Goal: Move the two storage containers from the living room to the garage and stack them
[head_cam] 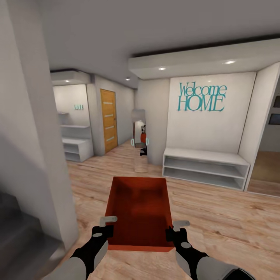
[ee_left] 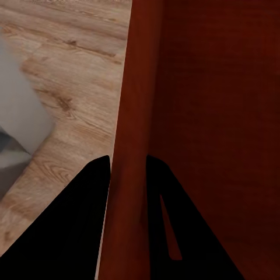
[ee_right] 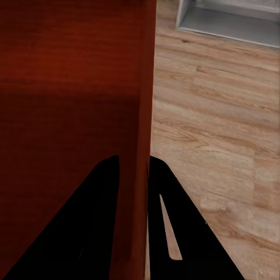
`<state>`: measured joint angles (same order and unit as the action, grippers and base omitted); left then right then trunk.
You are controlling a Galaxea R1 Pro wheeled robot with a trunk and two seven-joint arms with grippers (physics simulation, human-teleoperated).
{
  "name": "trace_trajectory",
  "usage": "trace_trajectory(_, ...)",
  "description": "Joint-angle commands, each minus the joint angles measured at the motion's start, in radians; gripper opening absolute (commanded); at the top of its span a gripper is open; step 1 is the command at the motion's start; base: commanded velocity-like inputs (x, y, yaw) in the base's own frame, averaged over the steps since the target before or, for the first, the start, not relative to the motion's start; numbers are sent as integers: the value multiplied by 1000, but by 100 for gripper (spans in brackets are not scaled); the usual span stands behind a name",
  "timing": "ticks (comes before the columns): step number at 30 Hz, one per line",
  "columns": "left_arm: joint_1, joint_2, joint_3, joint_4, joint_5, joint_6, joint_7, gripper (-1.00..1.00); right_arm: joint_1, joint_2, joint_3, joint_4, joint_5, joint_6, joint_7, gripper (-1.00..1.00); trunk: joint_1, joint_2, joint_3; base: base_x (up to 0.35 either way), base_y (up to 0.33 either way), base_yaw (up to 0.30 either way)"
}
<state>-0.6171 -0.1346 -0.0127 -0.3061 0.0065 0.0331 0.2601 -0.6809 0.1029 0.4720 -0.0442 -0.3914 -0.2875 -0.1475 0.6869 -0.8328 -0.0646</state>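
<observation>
Storage container (head_cam: 139,210) clamped by left end effector (head_cam: 107,224) & right end effector (head_cam: 175,228); white shelf unit (head_cam: 205,168) ahead-right, wooden door (head_cam: 109,119) ahead-left.

I'm in somebody's house, looks like the entry hall. Big teal "Welcome HOME" lettering (head_cam: 201,97) on the white wall pretty much gives it away. Under it there's a low white bench shelf (head_cam: 205,168), more white shelves (head_cam: 76,142) off to my left, and a wooden door (head_cam: 109,120) with glass slits down the hallway. Light wood-plank floor (head_cam: 217,217) all over, spotlights in the ceiling, tall mirror (head_cam: 140,140) ahead.
</observation>
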Motion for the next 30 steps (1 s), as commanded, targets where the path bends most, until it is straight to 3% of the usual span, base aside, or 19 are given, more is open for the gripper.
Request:
trace_trajectory(1,-1,7,25,-33,-19,4,8,-100,0,0,-10,1,-7,-1,1,-100,1,-1,-2,322,0,0)
trace_trajectory(30,-1,7,25,-32,-19,4,8,-100,0,0,-10,1,-7,-1,2,-100,1,-1,-9,322,0,0)
